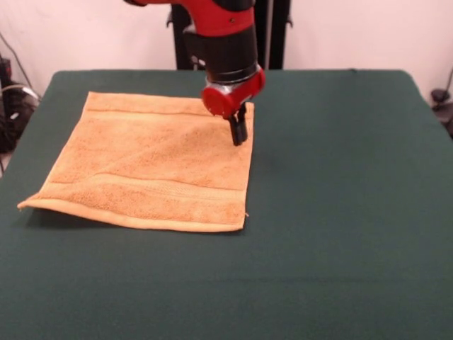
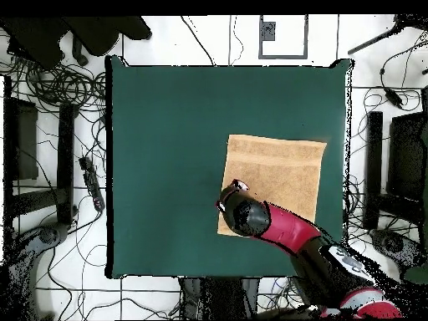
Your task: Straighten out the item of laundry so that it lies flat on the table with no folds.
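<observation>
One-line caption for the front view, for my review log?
Sawyer gripper poised at the far right edge of the orange towel, spread nearly flat on the green table.

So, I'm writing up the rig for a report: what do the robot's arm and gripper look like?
A thick glossy red arm with a black cylindrical wrist section, ending in a rounded red cap. Below it sits a small, narrow black gripper. No cables or markings are visible on it.

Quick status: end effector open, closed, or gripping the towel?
End effector: closed; its tips sit low over the towel near a far corner, with no visible grasp.
</observation>
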Controlling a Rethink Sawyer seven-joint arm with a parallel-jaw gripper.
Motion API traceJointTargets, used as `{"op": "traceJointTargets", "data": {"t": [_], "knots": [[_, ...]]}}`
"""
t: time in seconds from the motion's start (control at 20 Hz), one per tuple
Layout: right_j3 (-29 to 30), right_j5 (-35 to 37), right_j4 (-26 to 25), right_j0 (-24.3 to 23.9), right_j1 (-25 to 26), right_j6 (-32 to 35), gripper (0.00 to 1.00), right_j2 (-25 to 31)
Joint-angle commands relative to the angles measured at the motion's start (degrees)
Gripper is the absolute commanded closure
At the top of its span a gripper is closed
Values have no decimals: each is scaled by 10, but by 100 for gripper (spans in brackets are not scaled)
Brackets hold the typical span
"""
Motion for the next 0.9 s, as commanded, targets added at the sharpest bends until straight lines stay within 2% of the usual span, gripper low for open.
{"op": "traceJointTargets", "data": {"t": [0.05,0.3,0.6,0.7,0.9], "knots": [[-19,-19,40,40,-17,196,100,20],[-41,-4,43,50,-10,182,100,6],[-65,-35,42,62,16,181,100,-6],[-89,-44,42,70,36,177,100,-10],[-151,-6,48,78,66,153,100,-10]]}}
